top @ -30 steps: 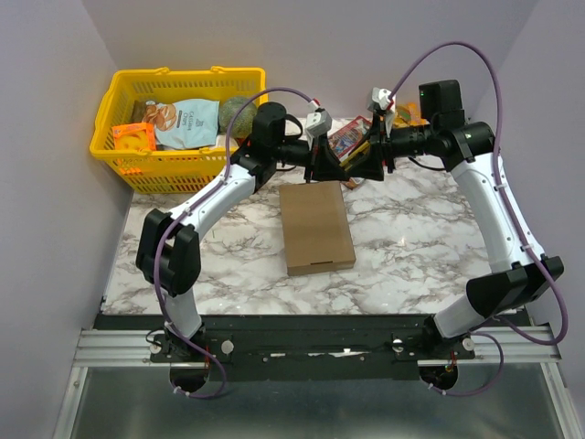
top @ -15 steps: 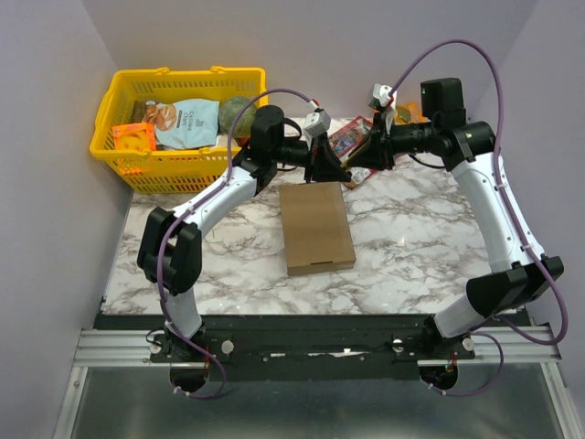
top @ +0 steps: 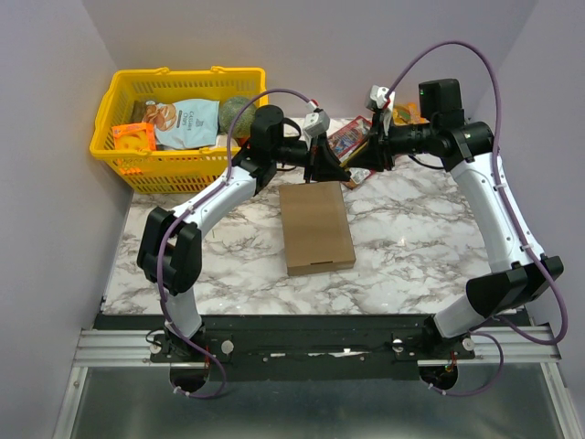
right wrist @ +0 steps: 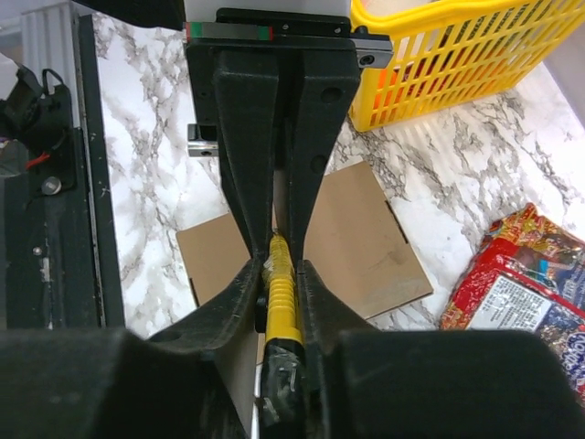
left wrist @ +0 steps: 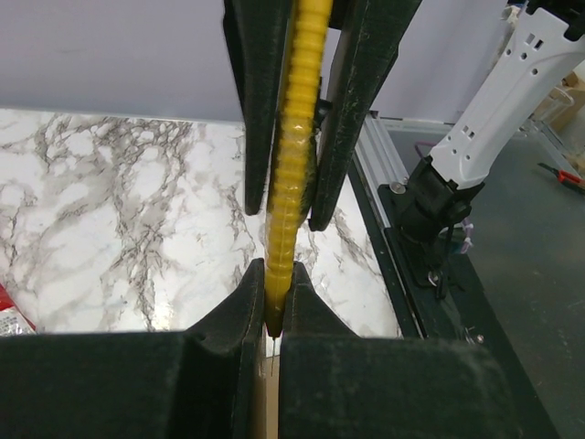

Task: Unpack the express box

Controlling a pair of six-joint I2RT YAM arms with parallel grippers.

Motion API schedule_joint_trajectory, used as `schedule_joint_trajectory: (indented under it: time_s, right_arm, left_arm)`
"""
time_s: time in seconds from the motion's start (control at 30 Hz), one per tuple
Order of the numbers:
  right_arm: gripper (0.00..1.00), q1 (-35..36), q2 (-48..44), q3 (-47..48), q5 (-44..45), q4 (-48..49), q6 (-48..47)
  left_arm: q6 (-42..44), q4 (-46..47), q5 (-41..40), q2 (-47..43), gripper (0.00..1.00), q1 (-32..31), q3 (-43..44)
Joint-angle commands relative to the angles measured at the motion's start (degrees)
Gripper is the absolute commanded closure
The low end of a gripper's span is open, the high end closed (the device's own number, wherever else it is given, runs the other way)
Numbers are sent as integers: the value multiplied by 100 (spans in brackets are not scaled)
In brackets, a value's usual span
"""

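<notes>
Plain brown express box (top: 316, 227) lies flat, closed.

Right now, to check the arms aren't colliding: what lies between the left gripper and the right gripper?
A yellow ribbed tool, clamped by the left gripper and the right gripper alike. Both wrist views show it.

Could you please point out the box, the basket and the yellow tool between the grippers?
box (top: 316, 229), top view, middle of its lid.
basket (top: 174, 170), top view, its front wall.
yellow tool (left wrist: 294, 155), left wrist view, its ribbed edge.
</notes>
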Motion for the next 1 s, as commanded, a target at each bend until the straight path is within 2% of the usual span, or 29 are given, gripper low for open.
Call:
schedule_joint_trajectory:
  time_s: [0.0,0.13,0.17,0.3,0.4,0.43,0.5,0.53,0.6,0.73,0.87,0.9,0.97]
  right_arm:
    - [77,142,53,-143,52,-528,-86]
    - [92,142,62,-161,-53,-449,46]
    - [100,142,62,-143,-62,-423,72]
    - [100,142,53,15,-9,-300,354]
    - [100,124,201,181,349,51,1379]
    - [100,98,263,330,299,-18,1504]
    - [100,45,325,437,114,-221,1129]
    - [100,54,290,367,366,-108,1301]
    - [100,2,194,166,920,253,1374]
    - [100,-51,-122,-327,1247,324,1136]
    - [100,-69,-421,-1064,1475,543,1206]
    - [100,-69,-483,-1223,1876,648,1258]
    - [99,-69,-623,-1504,2676,1208,1775]
  left_arm:
    - [-255,294,-529,-61,100,62,58]
    - [-255,241,-573,-17,100,53,93]
    - [-203,224,-616,-8,100,53,93]
    - [156,-171,-924,-43,93,44,58]
    - [525,-567,-1056,-122,87,44,40]
    - [614,-785,-1143,-157,74,44,32]
    - [816,-1015,-1319,-271,58,53,31]
    - [1052,-1320,-1433,-315,50,53,40]
    - [1230,-1603,-1714,-473,47,114,40]
    - [1143,-1956,-1865,-737,43,447,-214]
    - [1816,-2622,-2022,-1088,42,641,-680]
    - [2272,-2824,-2354,-1211,42,642,-837]
    - [2530,-3151,-2768,-1291,42,607,-1031]
